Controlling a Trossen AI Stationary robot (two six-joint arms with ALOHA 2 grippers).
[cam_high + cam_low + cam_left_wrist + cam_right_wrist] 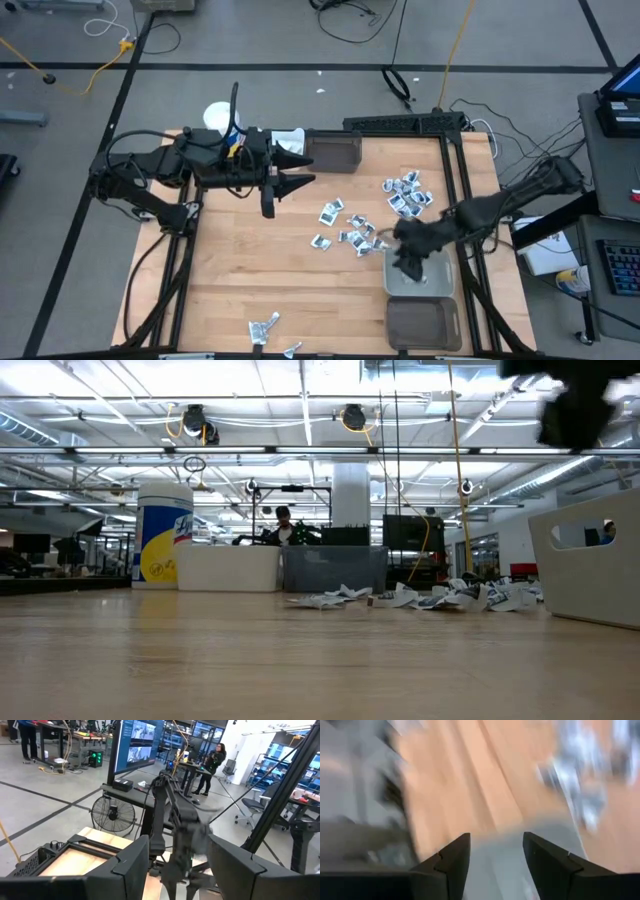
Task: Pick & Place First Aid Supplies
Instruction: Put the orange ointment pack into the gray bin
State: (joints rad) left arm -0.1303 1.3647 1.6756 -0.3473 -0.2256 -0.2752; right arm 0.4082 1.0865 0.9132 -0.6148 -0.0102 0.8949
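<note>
The right gripper (408,268) hangs over the grey bin (440,285) at the table's near right edge. Its 2 dark fingers (451,865) stand apart with nothing between them. The left gripper (295,170) waits at the far left of the table (250,270), raised and pointing toward the centre; its fingers (235,865) are also apart and empty.

The first aid packets (405,195) lie in a loose scatter on the bare wood just beyond the grey bin, with about 3 outlying ones near the front edge (265,325).

Risks from this position:
1. The packets overlap. A closing grip is likely to take 2 at once, or to pinch only a corner that slips out in transit.
2. The packets are low and crumpled, with edges standing up off the wood. Fingers lowered too far would scrape the table; too high, they close on air.
3. The scatter sits close to the bin wall. A sideways sweep could push packets under or against it.

Materials: the packets are thin, crinkled, white and silvery, with dark print. The table is smooth pale planking. The bins are rigid rectangular plastic; a darker bin (425,325) sits in front of the grey one.
</note>
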